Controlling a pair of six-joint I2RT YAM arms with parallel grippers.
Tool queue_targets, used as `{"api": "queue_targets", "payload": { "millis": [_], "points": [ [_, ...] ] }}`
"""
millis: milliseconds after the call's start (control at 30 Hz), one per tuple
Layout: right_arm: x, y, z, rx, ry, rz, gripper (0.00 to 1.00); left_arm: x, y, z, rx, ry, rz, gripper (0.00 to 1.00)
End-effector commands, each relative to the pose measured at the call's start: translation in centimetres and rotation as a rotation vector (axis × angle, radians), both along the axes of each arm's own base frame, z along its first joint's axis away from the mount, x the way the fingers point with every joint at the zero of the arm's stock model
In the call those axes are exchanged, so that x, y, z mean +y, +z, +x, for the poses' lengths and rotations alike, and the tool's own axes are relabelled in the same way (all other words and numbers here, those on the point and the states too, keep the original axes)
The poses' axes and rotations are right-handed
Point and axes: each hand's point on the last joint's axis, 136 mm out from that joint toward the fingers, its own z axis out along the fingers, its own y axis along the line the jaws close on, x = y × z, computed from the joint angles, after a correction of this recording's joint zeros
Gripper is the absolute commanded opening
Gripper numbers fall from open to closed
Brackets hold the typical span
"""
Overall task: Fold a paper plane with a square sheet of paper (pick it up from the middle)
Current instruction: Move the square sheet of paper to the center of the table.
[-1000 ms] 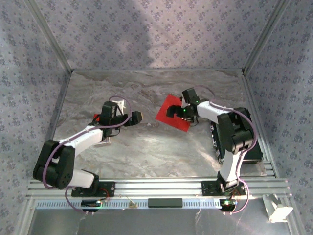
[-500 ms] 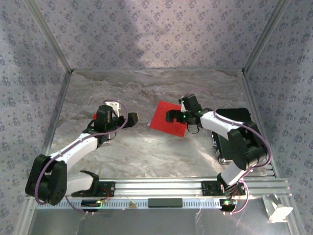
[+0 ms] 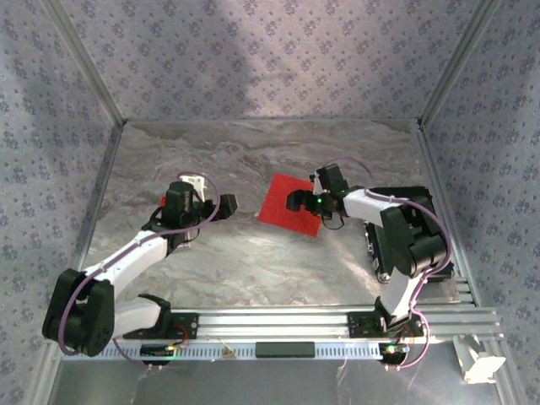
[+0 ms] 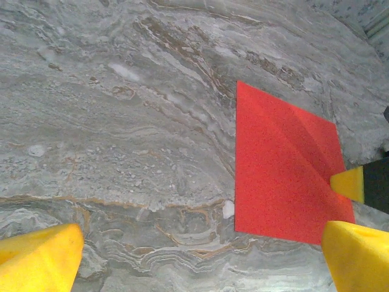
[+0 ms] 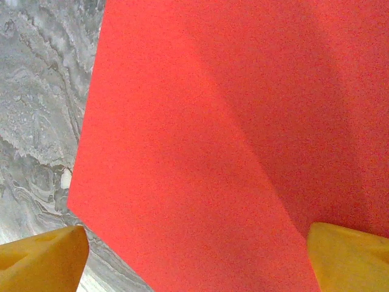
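- The thin, bright red square sheet of paper point(image 3: 288, 205) is located on the grey marble-patterned table point(image 3: 253, 261), slightly right of centre.
- A diagonal crease is seen running across the sheet.
- The right gripper point(image 3: 295, 201) is positioned over the sheet's right edge. Its yellow fingers point(image 5: 349, 258) are spread wide. Whether they touch the paper cannot be told.
- The left gripper point(image 3: 229, 202) is positioned left of the sheet, apart from it, with its fingers spread fully.

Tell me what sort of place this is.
Probably a robot test cell: left arm and right arm bolted to a rail, patterned walls around a marble-look table, one red square sheet of paper.
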Motion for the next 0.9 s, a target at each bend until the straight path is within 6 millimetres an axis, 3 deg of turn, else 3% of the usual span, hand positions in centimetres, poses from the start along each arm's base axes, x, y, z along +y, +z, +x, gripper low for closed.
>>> {"api": "queue_targets", "payload": {
  "millis": [0, 333, 567, 867],
  "points": [
    [0.8, -1.1, -1.0, 0.048, 0.015, 0.02, 0.94, 0.4, 1.3, 0.1, -0.048, 0.041, -0.029, 1.0],
    [2.8, -3.2, -5.5, 0.077, 0.126, 0.021, 0.93, -0.5, 1.9, -0.1, -0.018, 0.0, -0.067, 1.0],
    [4.8, -3.1, -8.5, 0.043, 0.276, 0.042, 0.92, -0.4, 3.1, -0.5, -0.014, 0.014, -0.104, 1.0],
    [5.8, -3.1, -9.6, 0.035, 0.386, 0.034, 0.91, 0.2, 2.5, -2.3, 0.143, 0.045, -0.089, 1.0]
  ]
}}
